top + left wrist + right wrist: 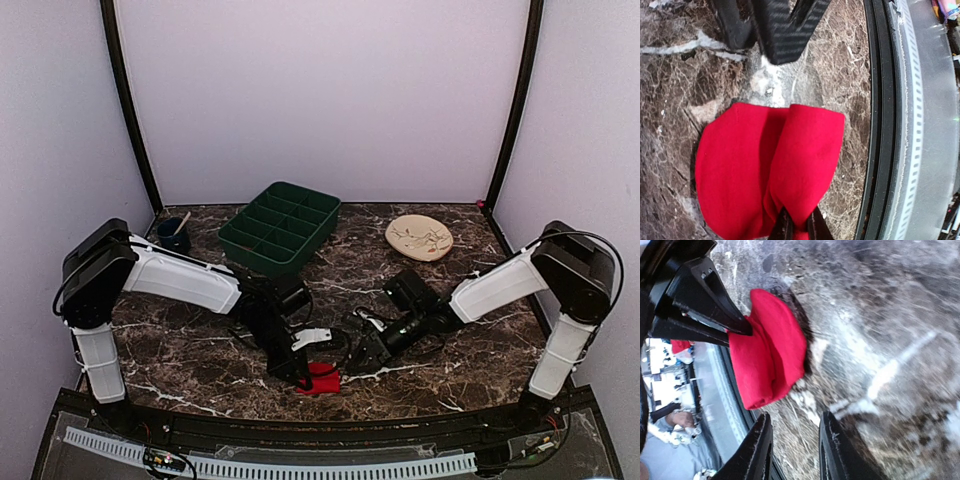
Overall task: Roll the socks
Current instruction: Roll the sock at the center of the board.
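The socks [323, 381] are a bright red bundle lying on the marble table close to its front edge. In the left wrist view the socks [755, 170] show as two folded lobes side by side. My left gripper [799, 222] is shut on the fabric at the bundle's near end, and a pinch of red shows between its fingertips. My right gripper [795, 422] stands open just off the socks [771, 352], with bare marble between its fingers. From above, the left gripper [303, 379] and right gripper [357, 358] flank the bundle.
A green compartment tray [280, 228] stands at the back centre. To the back right is a beige plate [419, 238], and a dark cup [172, 233] with a spoon sits back left. The black front rail [879, 125] runs right beside the bundle.
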Robot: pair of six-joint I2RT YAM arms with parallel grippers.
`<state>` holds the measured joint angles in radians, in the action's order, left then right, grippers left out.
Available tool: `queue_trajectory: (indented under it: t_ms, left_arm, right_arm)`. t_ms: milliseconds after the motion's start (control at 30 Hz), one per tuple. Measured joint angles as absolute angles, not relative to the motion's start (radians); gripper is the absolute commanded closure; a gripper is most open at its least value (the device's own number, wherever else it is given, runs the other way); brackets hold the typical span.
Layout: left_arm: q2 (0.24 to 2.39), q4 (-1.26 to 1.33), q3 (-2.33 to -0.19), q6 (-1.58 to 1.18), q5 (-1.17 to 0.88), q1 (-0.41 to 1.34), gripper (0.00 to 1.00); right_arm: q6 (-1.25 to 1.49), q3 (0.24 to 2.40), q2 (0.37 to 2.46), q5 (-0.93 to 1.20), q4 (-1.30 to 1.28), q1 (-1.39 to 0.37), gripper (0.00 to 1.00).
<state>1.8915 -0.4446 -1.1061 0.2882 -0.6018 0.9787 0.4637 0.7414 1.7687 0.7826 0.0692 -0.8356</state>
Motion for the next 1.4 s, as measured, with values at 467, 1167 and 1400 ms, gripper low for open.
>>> queue_trajectory:
  t_ms: [467,1167,1400]
  left_arm:
    - [1.993,-0.541,-1.184,0.280,-0.776,0.933,0.92]
    - [2.104,-0.683,-1.248,0.307,-0.956,0.871,0.93]
    - [2.120,-0.708,-1.254,0.313,-0.978,0.867,0.93]
  right_arm:
    - [0.350,0.664,1.593,0.518,0.075,-0.934,0.69]
    - [0.062,0.745,1.550,0.170,-0.009,-1.254,0.66]
    - [0.003,0.791,1.617,0.114,-0.023,-1.280,0.65]
